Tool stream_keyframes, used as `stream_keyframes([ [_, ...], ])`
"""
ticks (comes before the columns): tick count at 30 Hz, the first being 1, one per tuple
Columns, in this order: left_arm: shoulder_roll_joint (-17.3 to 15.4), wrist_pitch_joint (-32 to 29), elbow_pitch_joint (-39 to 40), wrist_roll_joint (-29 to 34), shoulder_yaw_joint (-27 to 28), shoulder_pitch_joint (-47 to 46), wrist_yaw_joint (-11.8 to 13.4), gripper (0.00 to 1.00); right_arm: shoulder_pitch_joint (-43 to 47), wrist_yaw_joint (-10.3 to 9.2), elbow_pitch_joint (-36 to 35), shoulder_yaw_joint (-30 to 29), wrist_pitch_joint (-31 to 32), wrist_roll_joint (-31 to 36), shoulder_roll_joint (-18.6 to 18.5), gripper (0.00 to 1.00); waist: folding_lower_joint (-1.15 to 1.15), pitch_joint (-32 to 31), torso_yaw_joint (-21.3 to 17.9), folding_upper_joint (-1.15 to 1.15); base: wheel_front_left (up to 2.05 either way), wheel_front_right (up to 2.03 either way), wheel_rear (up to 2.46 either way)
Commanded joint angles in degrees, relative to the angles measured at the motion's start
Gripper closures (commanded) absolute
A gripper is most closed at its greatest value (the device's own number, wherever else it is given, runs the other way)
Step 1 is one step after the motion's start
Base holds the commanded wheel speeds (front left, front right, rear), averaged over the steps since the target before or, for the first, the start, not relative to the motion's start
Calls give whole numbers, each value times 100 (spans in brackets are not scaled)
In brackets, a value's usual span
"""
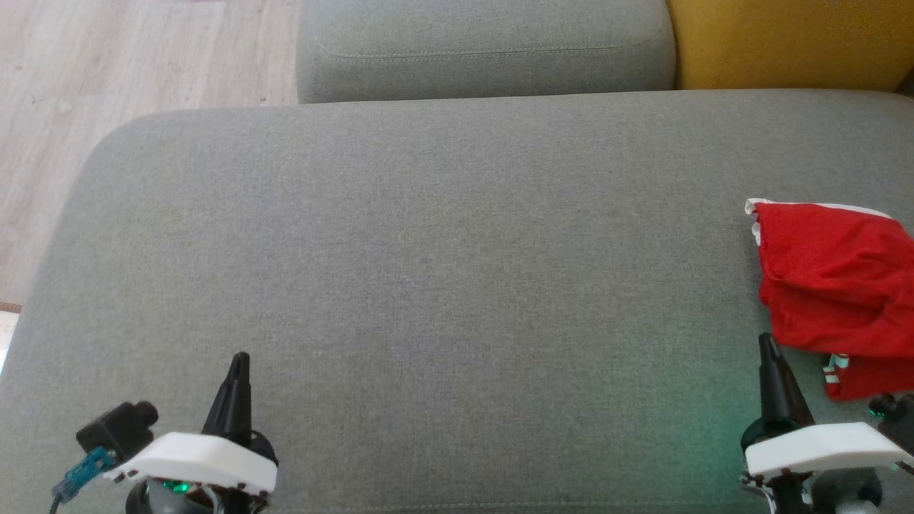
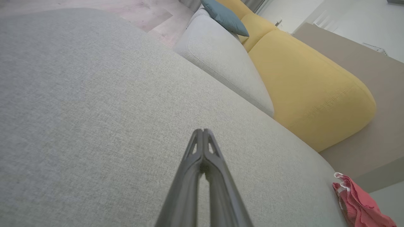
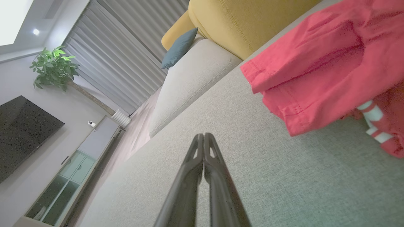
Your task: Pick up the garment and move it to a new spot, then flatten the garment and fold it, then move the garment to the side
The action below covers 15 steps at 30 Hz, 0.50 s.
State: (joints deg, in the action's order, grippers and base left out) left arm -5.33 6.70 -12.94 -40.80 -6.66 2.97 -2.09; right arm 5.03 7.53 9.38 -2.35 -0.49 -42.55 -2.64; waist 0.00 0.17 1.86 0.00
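The garment (image 1: 835, 285) is red with white trim and lies folded at the right edge of the grey sofa seat (image 1: 443, 271). It shows at the lower right in the left wrist view (image 2: 359, 205) and at the upper right in the right wrist view (image 3: 325, 66). My right gripper (image 1: 767, 341) is shut and empty, its tip just left of the garment's near edge, not touching it. Far off at the lower left, my left gripper (image 1: 240, 358) is also shut with nothing in it. Each wrist view shows its fingers (image 2: 203, 132) pressed together (image 3: 202, 136) above bare cushion.
A grey back cushion (image 1: 485, 46) runs behind the seat, with a yellow cushion (image 1: 792, 43) to its right. Wooden floor (image 1: 107, 71) lies off the seat's left edge. A blue pillow (image 3: 180, 47), a plant (image 3: 53, 66), a television (image 3: 22, 132) and a cabinet (image 3: 69, 170) stand farther off.
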Motion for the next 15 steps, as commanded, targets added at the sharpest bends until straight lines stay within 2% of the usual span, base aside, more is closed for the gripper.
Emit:
stream_keyframes([
  [1, -29, -19, 169, -138, 149, -332, -35, 100, -279, -2, -154, 12, 8, -154, -115, 100, 0, 0, -2, 0, 0, 0, 0],
  [15, 16, -270, 113, -1160, 370, -449, -137, 100, -445, -2, -32, -28, 110, -1164, -130, 100, 0, 0, -39, 0, 0, 0, 0],
])
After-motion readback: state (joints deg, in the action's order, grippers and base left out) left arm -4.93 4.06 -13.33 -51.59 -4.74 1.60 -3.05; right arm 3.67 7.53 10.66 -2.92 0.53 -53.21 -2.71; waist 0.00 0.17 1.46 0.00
